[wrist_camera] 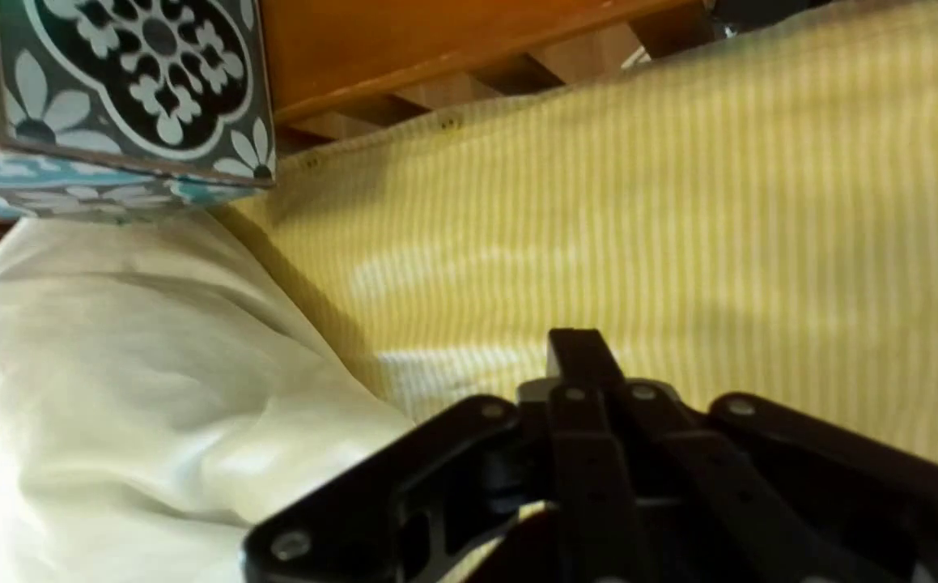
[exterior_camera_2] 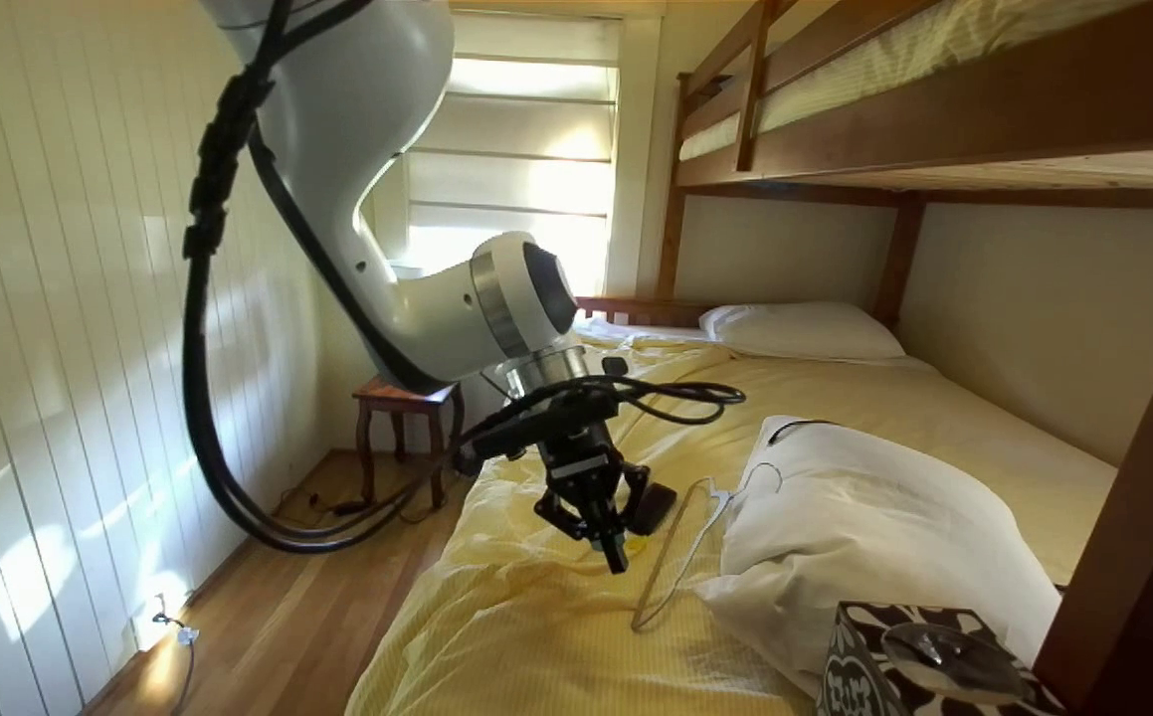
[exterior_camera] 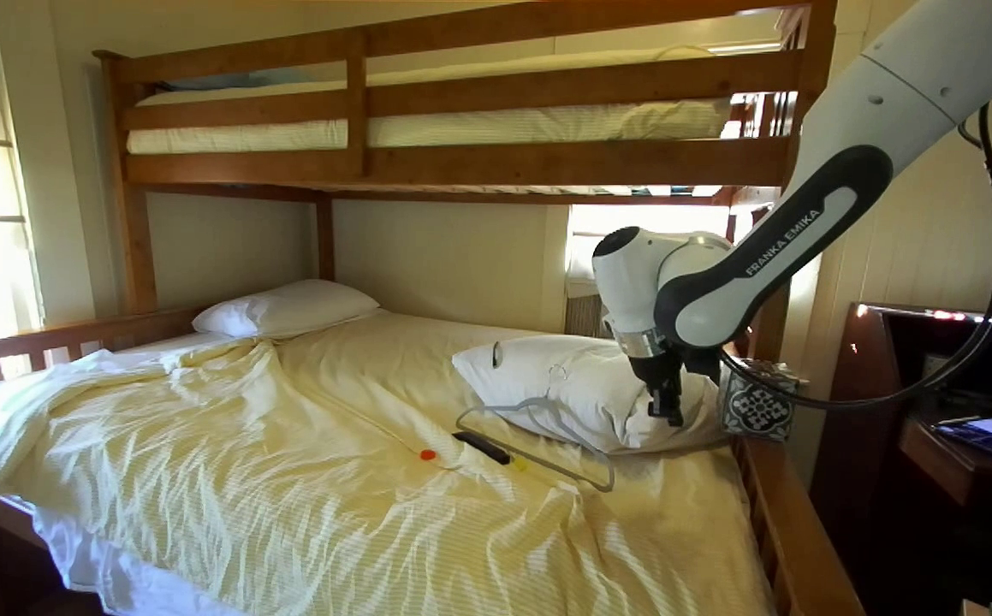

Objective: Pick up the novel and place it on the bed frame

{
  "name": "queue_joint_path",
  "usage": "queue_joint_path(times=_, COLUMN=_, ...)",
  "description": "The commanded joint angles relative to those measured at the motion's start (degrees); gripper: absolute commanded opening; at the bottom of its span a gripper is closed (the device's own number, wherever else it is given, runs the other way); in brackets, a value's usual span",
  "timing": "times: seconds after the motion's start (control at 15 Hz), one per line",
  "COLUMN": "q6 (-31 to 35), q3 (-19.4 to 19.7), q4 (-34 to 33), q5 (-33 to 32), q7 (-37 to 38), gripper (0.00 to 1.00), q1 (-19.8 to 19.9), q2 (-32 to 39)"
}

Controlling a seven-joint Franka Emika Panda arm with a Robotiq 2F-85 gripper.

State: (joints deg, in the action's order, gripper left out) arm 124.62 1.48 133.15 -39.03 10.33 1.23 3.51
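Placing the novel on the bed frame (exterior_camera: 581,162) is unconfirmed: you spot no book, near or far, and your clenched jaws hold nothing visible.

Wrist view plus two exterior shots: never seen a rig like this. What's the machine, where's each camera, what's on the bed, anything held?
The machine is one robot arm ending in a black gripper, a two-fingered hand. Two pictures come from cameras standing outside the robot, in different places. The third comes from a camera on the wrist, looking past the fingers at striped yellow bedding, a white pillow and a patterned box.

The brown wooden structure is the bed frame. On the bedding lie a second pillow, a clothes hanger, a slim dark object, a small orange-red item and something yellow, too small to identify.

The fingers look shut, with nothing visibly held. The task mentions a novel, but I can't make one out here.
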Motion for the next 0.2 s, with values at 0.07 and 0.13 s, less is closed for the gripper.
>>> queue_joint_path(times=0.07, q6=3.58, q3=0.9, q4=-0.1, q5=3.2, q7=-7.63, gripper=0.27, q1=0.83, q2=-0.64)
queue_joint_path(times=0.13, q6=3.93, q3=1.17, q4=-0.21, q5=3.62, q7=-8.87, gripper=0.08, q1=1.09, q2=-0.69)
